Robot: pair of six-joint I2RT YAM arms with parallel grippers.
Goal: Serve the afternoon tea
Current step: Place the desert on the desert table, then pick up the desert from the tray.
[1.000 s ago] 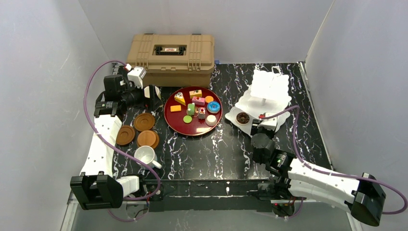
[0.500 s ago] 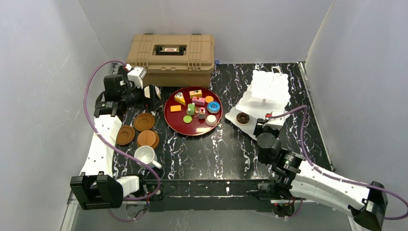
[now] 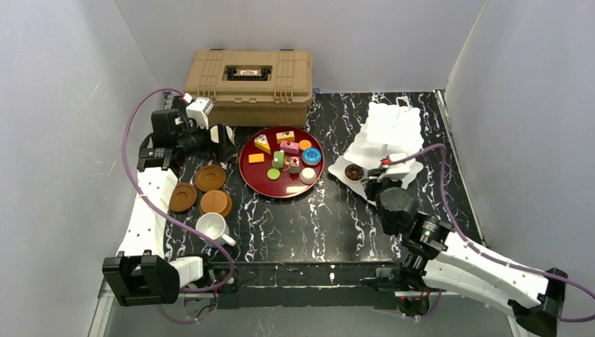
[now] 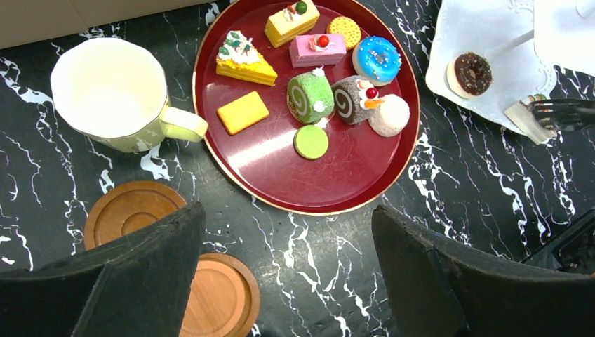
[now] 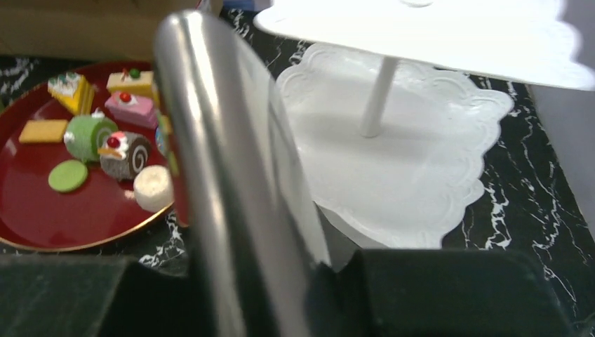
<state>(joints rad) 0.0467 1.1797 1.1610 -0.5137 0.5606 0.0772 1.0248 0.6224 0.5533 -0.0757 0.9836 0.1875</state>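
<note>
Right end effector [image 3: 375,181] grips tongs [image 5: 231,175] just beside doughnut [image 3: 354,171].

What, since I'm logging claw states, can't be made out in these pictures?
Top view: the right claw is mostly covered by its own wrist.
Right wrist view: a blurred silver tool up close hides its tips and grip.
Left wrist view: the white stand is cut off by the edge.

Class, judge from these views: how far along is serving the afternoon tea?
Done: one brown chocolate doughnut sits on the lowest tier of the white scalloped stand. In hand: the right gripper grips a shiny metal tool near it; the left gripper hangs open, empty. Left: ten toy cakes on the round dark-red tray; the white mug and pale-yellow mug stand off the brown saucers.
</note>
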